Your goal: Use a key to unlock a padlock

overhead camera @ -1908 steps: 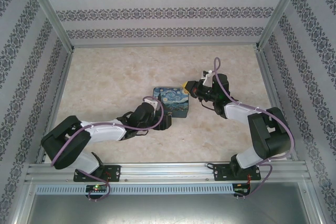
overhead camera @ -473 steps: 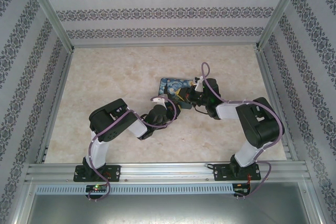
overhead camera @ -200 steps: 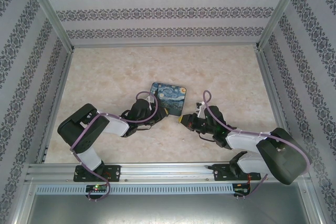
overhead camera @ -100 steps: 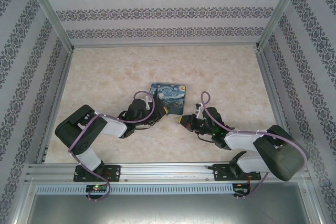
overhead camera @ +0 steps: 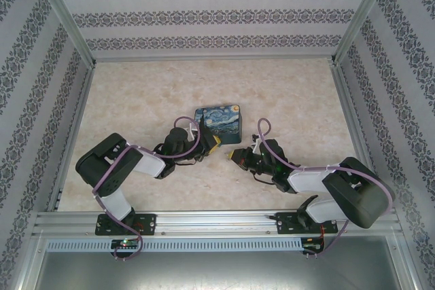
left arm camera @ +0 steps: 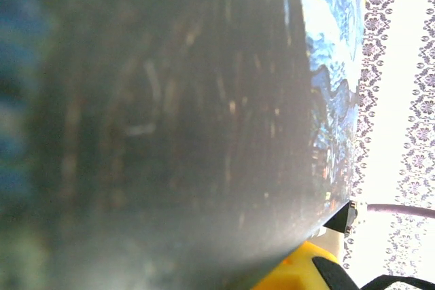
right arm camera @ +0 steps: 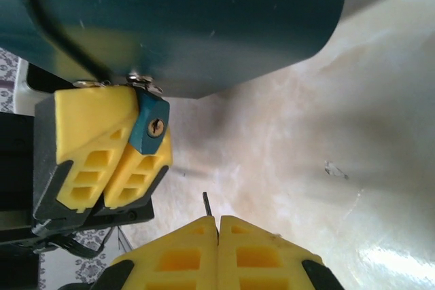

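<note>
A box (overhead camera: 219, 125) printed with a swirling night sky lies mid-table. At its near edge hangs the padlock (right arm camera: 153, 124), a small blue body with a brass keyhole facing the right wrist camera. My left gripper (overhead camera: 213, 142) is shut on it, yellow fingers (right arm camera: 95, 147) on either side. My right gripper (right arm camera: 218, 221) is shut on the key, whose thin metal blade (right arm camera: 206, 203) sticks out from between the pads and points toward the padlock, a short gap away. The key's head is hidden. In the left wrist view the box's dark side (left arm camera: 170, 113) sits right against the lens.
The marbled table top (overhead camera: 136, 93) is enclosed by patterned walls and metal posts (overhead camera: 64, 18). Both arms are folded low near the centre, and the right arm's elbow (overhead camera: 353, 195) sits close to the near rail.
My left gripper has turned at the box's near edge, and the box has turned slightly. The right gripper has moved lower and toward the near rail.
</note>
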Tool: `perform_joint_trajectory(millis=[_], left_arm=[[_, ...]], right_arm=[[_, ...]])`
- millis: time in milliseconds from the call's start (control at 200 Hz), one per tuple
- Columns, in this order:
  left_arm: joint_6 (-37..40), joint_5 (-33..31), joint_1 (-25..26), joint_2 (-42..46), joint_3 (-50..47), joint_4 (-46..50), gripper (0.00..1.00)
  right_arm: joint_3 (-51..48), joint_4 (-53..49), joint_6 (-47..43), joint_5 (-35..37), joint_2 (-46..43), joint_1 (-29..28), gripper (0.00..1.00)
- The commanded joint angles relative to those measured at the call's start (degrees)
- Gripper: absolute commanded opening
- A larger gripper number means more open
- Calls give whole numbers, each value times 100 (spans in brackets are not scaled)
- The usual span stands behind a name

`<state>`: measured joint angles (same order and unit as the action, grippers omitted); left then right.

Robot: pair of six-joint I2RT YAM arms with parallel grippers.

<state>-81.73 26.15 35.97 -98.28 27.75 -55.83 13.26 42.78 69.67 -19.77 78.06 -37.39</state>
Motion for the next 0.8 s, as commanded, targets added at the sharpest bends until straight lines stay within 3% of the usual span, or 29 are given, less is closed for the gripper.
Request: perform_joint_trajectory(millis=[0, 794], left_arm=[[-214, 145, -55, -47, 106, -556, 0], [-157, 116, -53, 11, 95, -446, 0]], right_arm=[[-15, 326, 135, 251, -37, -54, 0], [395, 626, 292, 390, 436, -38, 0]])
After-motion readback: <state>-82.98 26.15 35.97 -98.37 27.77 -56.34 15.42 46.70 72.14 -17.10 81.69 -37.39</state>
